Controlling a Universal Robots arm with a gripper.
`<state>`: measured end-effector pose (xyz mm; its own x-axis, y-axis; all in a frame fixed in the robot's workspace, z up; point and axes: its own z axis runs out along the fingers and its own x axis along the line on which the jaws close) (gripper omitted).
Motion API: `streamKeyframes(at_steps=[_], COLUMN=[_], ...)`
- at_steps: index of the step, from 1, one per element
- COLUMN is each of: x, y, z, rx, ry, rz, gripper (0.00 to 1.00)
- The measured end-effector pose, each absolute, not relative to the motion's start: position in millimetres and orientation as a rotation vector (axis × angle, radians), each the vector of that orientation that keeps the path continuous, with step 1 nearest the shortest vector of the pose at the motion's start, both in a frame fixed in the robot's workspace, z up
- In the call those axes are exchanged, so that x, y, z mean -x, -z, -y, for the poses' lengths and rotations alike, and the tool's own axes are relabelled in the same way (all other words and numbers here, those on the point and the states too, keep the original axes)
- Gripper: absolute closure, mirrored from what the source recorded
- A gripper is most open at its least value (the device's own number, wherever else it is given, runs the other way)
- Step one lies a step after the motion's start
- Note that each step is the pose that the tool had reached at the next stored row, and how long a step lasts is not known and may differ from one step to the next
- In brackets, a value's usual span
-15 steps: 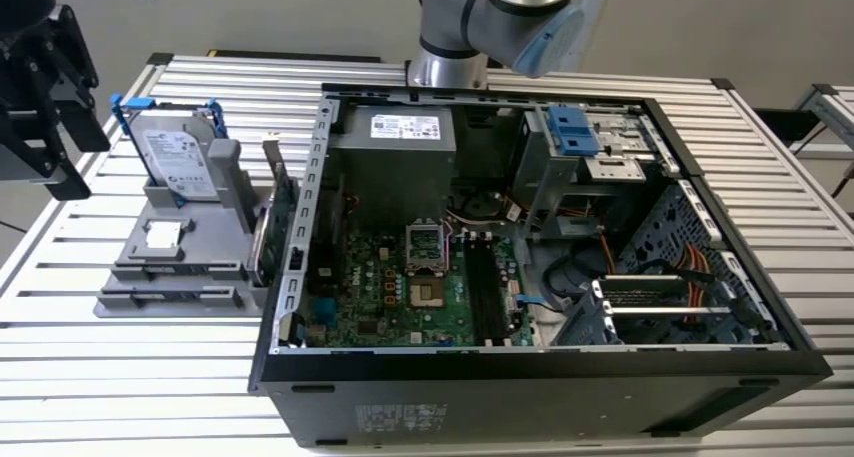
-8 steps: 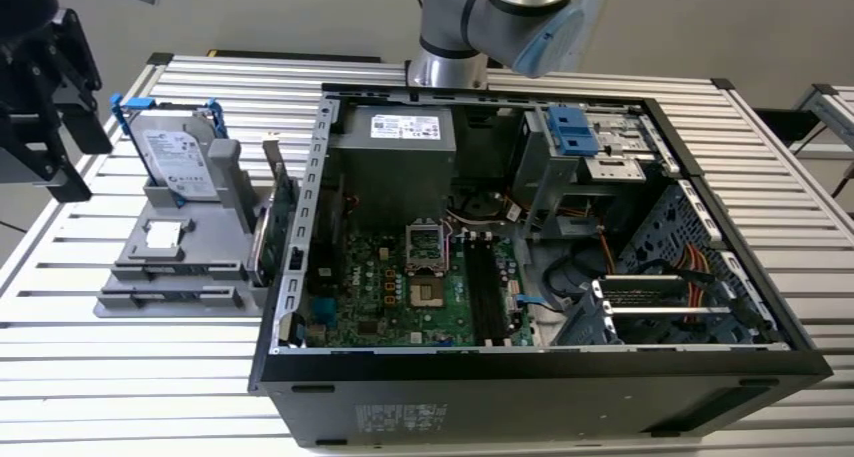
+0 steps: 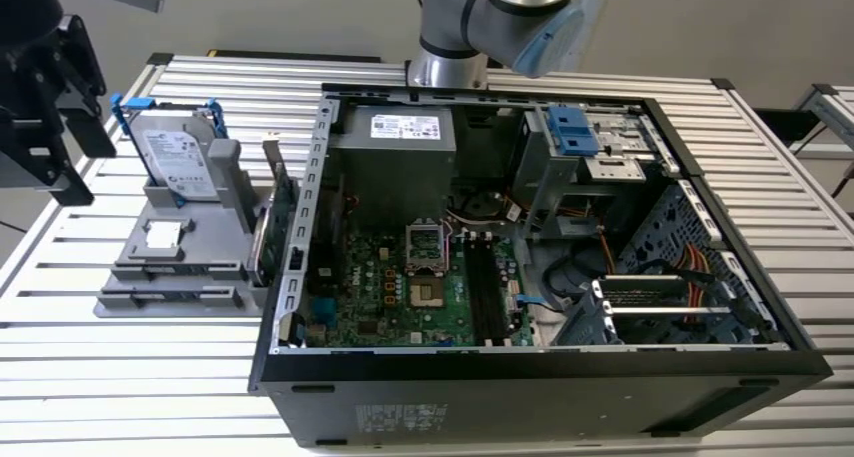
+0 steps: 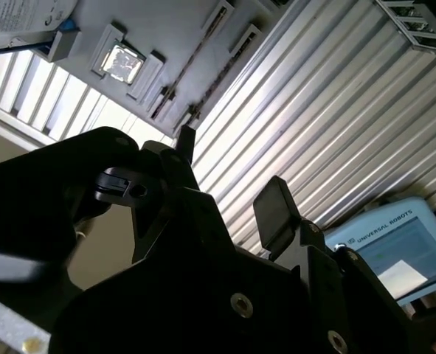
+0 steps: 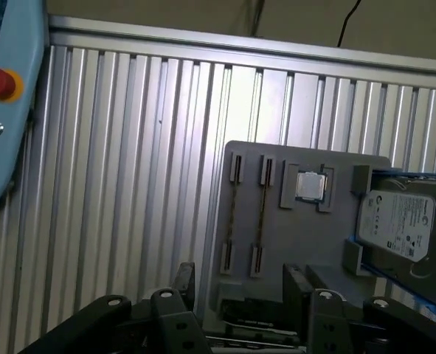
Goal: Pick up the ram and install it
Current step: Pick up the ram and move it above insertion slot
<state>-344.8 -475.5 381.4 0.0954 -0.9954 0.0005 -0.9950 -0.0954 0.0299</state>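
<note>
Two thin dark ram sticks stand on edge in the slots of a grey fixture (image 5: 306, 243). One ram stick (image 5: 231, 214) and the other (image 5: 260, 215) run side by side, and they also appear in the second wrist view (image 4: 203, 51). My gripper (image 5: 240, 284) hovers well above the fixture's edge, open with nothing between its black fingers (image 4: 277, 206). In the exterior view the gripper (image 3: 47, 107) hangs high at the left, beside the fixture (image 3: 174, 277).
An open computer case (image 3: 534, 377) with its motherboard (image 3: 414, 277) lies right of the fixture. The fixture also carries a silver hard drive (image 3: 180, 152) in blue brackets, a processor chip (image 5: 310, 184) and a green card (image 3: 267, 242). A teach pendant (image 5: 4, 110) rests on the slatted table (image 5: 129, 184).
</note>
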Motion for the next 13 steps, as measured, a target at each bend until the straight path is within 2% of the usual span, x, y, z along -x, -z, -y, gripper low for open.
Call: streamKeyframes(at_steps=[13], x=[344.8], y=[-376.7], z=[475.5], rx=[-2.285], ry=[0.031], rz=[2.124], gripper=[0.00])
